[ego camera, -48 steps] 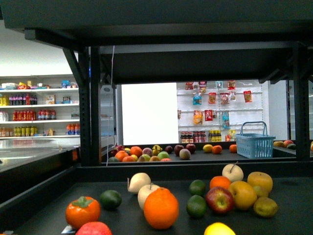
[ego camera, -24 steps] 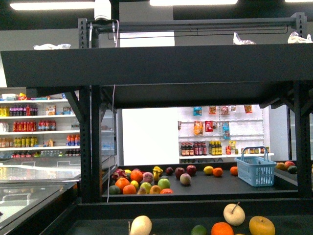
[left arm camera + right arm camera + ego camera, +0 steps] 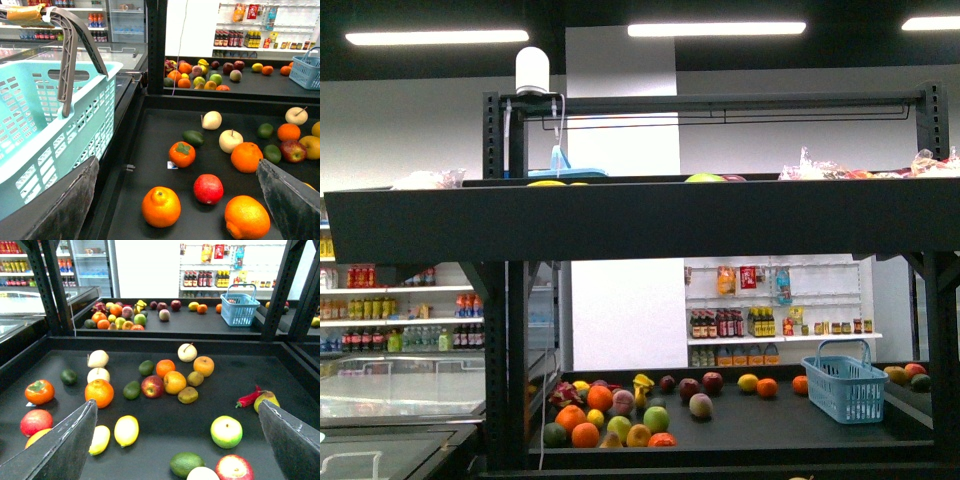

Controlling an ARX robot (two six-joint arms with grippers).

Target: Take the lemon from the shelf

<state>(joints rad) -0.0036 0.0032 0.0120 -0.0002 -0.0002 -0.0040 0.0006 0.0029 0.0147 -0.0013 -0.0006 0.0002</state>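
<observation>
Lemon (image 3: 126,430) lies on the near part of the shelf (image 3: 220,375), just beside another yellow fruit (image 3: 100,439), so the right gripper (image 3: 176,404), wide open and empty, should centre over it alone and close gently across its narrow middle.

Inside a grocery shop: loose fruit (image 3: 600,398) covers a black display shelf (image 3: 640,220), bottled drinks (image 3: 720,325) line white wall shelves (image 3: 780,338), beside a blue shopping basket (image 3: 847,385).
</observation>
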